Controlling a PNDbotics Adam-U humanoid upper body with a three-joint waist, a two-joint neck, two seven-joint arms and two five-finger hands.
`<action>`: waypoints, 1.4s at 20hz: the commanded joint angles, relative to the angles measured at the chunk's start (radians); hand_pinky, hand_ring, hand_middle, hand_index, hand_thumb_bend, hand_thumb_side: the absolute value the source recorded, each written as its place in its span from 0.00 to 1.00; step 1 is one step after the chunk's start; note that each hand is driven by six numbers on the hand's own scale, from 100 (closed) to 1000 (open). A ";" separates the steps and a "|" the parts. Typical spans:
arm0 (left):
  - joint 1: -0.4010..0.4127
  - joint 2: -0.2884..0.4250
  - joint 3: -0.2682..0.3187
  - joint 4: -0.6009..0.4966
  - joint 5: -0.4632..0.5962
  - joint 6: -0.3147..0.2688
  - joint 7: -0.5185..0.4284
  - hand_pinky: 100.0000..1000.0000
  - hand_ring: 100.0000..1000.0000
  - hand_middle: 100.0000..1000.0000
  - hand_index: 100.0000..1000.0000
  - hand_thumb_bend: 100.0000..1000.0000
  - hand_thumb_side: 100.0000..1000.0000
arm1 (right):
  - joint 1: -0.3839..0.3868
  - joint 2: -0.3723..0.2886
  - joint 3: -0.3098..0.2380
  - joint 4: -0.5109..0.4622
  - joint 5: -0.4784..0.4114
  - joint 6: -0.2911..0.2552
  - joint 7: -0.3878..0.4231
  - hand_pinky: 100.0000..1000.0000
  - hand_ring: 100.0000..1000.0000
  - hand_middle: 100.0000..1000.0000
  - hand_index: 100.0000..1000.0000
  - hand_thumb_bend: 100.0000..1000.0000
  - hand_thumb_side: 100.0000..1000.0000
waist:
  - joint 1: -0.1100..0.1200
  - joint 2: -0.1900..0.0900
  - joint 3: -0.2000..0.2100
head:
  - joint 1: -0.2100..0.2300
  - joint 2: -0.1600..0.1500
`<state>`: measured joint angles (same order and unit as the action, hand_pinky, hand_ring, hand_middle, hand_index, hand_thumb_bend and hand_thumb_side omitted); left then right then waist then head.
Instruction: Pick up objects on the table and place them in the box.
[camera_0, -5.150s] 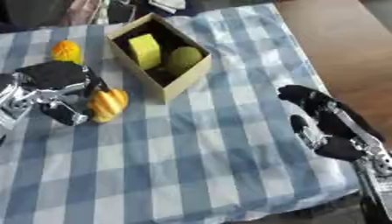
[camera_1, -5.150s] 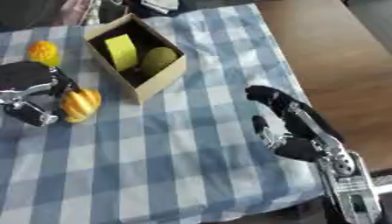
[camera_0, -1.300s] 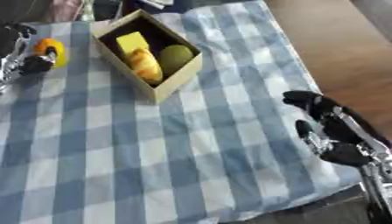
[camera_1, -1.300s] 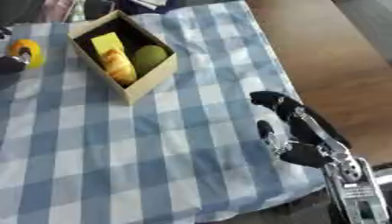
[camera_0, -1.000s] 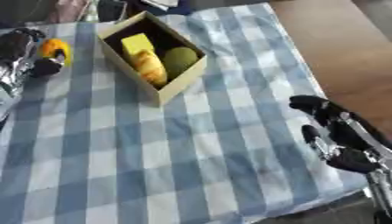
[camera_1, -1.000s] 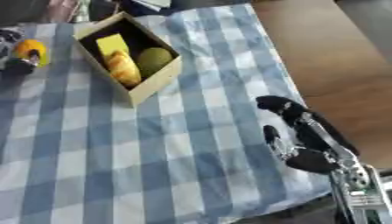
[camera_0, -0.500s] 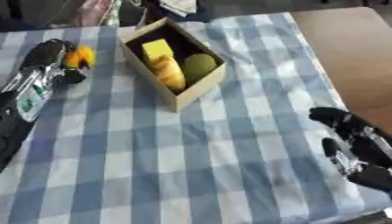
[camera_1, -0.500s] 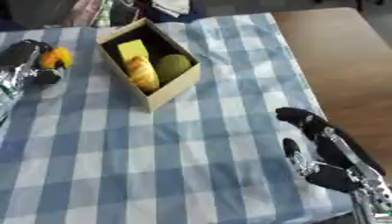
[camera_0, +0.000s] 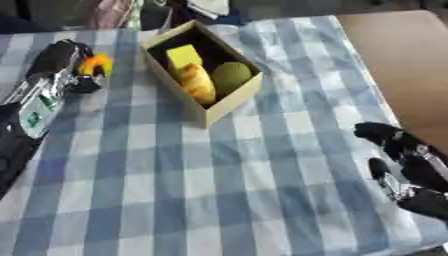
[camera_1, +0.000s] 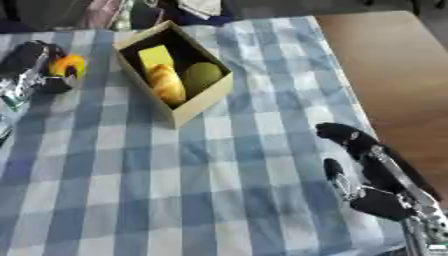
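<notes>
Our left robot hand (camera_0: 66, 67) is curled around the orange fruit (camera_0: 94, 64) at the far left of the worktop (camera_0: 227, 190), just beside the box (camera_0: 223, 107) but not yet over it; the fruit shows between the dark fingers, and we cannot tell whether it is clear of the checked cloth (camera_0: 175, 200). About a second ago this robot hand already had its fingers around the fruit near the view's edge, so the grasp is not new, and we judge it the last pick left: no other loose object shows on the cloth. The box sits at the far middle, tilted on the cloth, and already holds a yellow block (camera_0: 184, 54), a banana-like piece (camera_0: 199, 84) and a green fruit (camera_0: 230, 75); five seconds back the banana-like piece was in our left robot hand outside the box, so it has gone in since. The whole scene has slid in the views between frames, which we take as the head turning, not the box moving. Our right robot hand (camera_1: 359, 165) rests idle at the lower right, fingers relaxed and holding nothing, as it did before. What remains, as we judge it, is a short carry rightward over the near wall of the box and a release into the space beside the yellow block.
</notes>
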<state>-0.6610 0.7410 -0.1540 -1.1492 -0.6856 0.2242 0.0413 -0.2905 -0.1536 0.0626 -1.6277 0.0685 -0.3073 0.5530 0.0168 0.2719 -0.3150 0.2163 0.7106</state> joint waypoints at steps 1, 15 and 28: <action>-0.028 0.054 -0.017 -0.116 0.019 -0.005 -0.009 0.52 0.35 0.41 0.63 0.00 0.09 | -0.008 -0.014 -0.004 -0.013 -0.002 0.000 -0.003 1.00 0.90 0.86 0.90 0.00 0.27 | -0.010 -0.012 0.001 | -0.003 -0.010; -0.139 -0.089 -0.122 -0.131 -0.038 -0.068 -0.120 0.58 0.46 0.58 0.77 0.00 0.15 | -0.006 -0.008 0.013 -0.011 -0.006 0.003 0.015 1.00 0.90 0.86 0.90 0.00 0.29 | -0.002 -0.021 -0.030 | 0.005 -0.008; -0.149 -0.124 -0.131 -0.106 -0.056 -0.085 -0.074 0.65 0.60 0.80 0.93 0.22 0.65 | -0.010 -0.003 0.014 -0.012 -0.007 0.004 0.019 1.00 0.90 0.86 0.90 0.00 0.28 | -0.002 -0.020 -0.038 | -0.004 -0.010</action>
<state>-0.7852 0.6008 -0.2921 -1.2402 -0.7348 0.1395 -0.0431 -0.2901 -0.1527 0.0757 -1.6275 0.0683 -0.3010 0.5687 0.0169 0.2709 -0.3511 0.2163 0.7108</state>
